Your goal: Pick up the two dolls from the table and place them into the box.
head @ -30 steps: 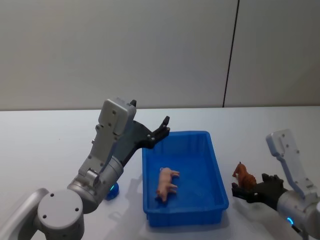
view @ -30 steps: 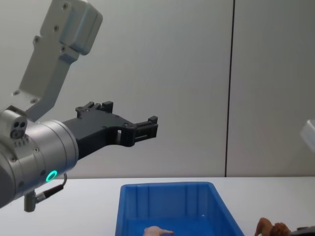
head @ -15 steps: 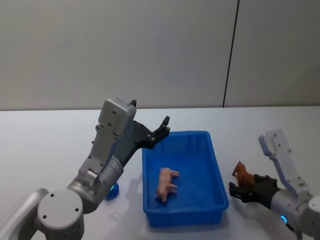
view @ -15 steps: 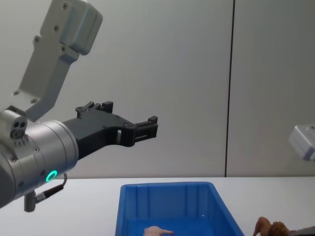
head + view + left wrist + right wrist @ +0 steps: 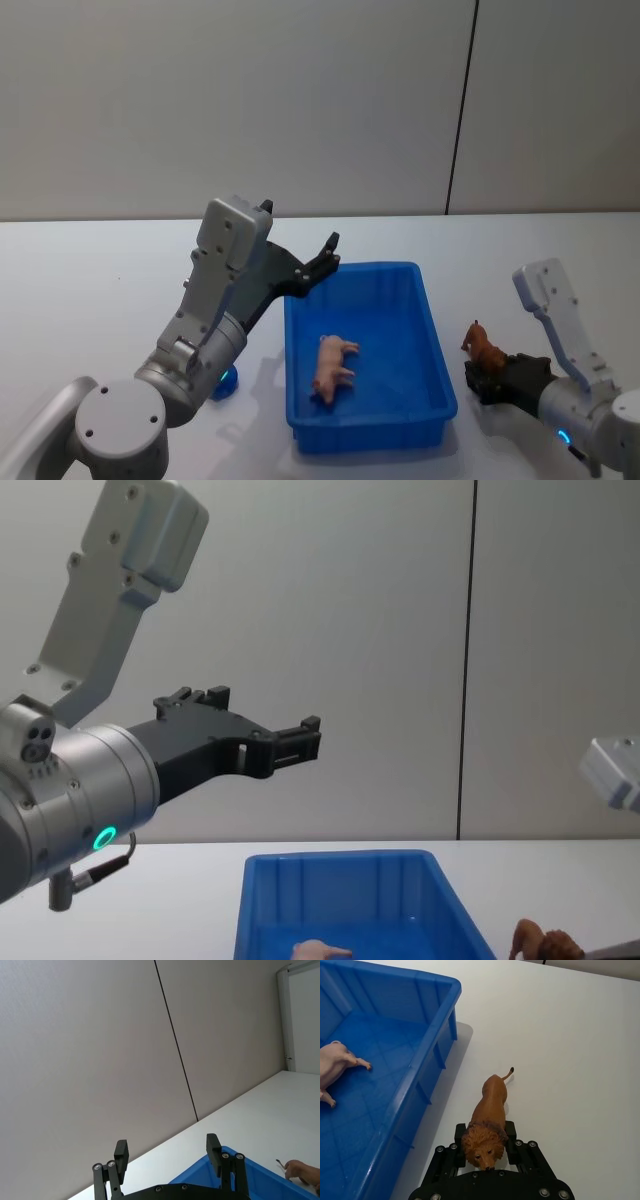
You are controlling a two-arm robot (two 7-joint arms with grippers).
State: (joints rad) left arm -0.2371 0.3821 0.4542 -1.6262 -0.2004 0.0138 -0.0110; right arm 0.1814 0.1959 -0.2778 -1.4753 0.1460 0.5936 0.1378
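The left gripper (image 5: 322, 258) hangs in the air above the box's (image 5: 365, 268) far left corner. Its fingers are wide apart and hold nothing. It looks parked up there, I think so that it stays out of the other arm's way.

The box sits on the table (image 5: 100, 270). The pink doll (image 5: 333, 365) lies on its side on the floor of the box, near the left wall. So that doll looks done.

The lion (image 5: 492, 1100) stands on the table just right of the box, close to the wall but not touching it. Its tail points away from the arm and its face points at the wrist camera.

The right gripper (image 5: 486, 1132) is low on the table, right of the box. Its two fingers (image 5: 461, 1132) press on both sides of the lion's mane, so it has hold of the lion. The lion's feet look to be on the table. I think the grip is at the mane because that is the fattest part. Next the lion must go up over the rim.
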